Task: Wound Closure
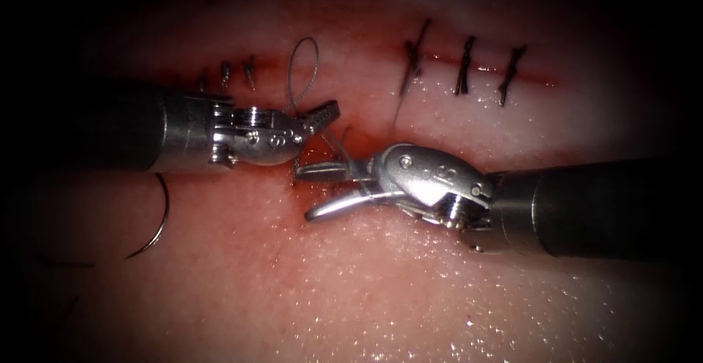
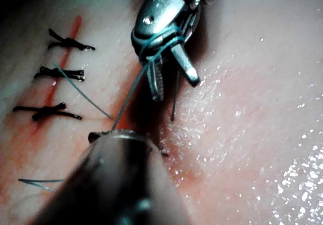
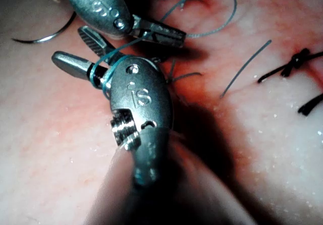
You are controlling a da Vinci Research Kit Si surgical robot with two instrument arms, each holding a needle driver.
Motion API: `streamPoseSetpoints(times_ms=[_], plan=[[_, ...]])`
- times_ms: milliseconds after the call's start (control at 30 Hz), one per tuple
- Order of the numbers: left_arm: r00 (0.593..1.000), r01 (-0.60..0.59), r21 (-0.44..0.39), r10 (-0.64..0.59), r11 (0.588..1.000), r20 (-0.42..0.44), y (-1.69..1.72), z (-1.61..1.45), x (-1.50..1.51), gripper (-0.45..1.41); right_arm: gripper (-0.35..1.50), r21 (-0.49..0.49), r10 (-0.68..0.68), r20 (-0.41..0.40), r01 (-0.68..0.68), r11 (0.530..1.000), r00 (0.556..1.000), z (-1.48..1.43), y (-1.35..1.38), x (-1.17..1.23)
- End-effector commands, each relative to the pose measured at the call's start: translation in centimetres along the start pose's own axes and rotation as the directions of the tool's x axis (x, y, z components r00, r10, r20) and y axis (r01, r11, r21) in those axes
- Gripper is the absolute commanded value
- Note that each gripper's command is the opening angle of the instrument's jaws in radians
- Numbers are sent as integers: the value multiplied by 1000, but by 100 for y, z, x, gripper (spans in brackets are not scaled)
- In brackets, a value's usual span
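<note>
Left tool: jaws narrow, clamped on thread (loop arcs up toward cut). Right tool: jaws wide, gripping nothing, thread wound round them. Needle lies free on tissue, left side, under left shaft, not in tissue.

The curved needle lies flat on the tissue, free, below the left tool. Thin thread makes a loop above the cut and wraps around the open right tool. The left tool seems to pinch the thread.
</note>
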Motion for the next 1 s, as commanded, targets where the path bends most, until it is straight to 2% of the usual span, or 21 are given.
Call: streamPoseSetpoints(times_ms=[33, 167, 367, 433, 600, 667, 733, 867, 1000], plan=[[1000, -1, -9, 1, 1000, -4, 11, 7, -1, -45, 39, 5, 16, -36, -16, 1000, 999, 8, -3, -11], [1000, 11, -10, -12, 1000, -16, 21, 5, -4, -45, 39, -33, 29, -119, -33, 999, 992, 3, 1, -7], [1000, 12, -15, -12, 1000, -23, 31, -5, -3, -45, 39, -131, 26, -134, -44, 990, 991, -10, 11, -2], [999, 17, -18, -17, 1000, -28, 35, -8, 0, -45, 41, -191, 20, -143, -47, 980, 990, -13, 14, -1], [999, 23, -16, -23, 1000, -34, 50, -14, 12, -45, 68, -350, -39, -132, -9, 937, 990, -25, 23, 1], [999, 23, -17, -24, 1000, -42, 55, -15, 17, -45, 93, -411, -61, -94, 17, 911, 994, -30, 26, 1], [999, 25, -15, -25, 1000, -40, 59, -16, 22, -45, 108, -463, -66, -59, 31, 886, 996, -35, 29, -1], [999, 30, -13, -30, 999, -42, 65, -12, 33, -45, 111, -527, -75, -18, 54, 848, 997, -45, 34, -8], [999, 34, -5, -34, 999, -38, 66, -5, 39, -45, 111, -584, 53, -47, -71, 809, 997, -59, 41, -17]])
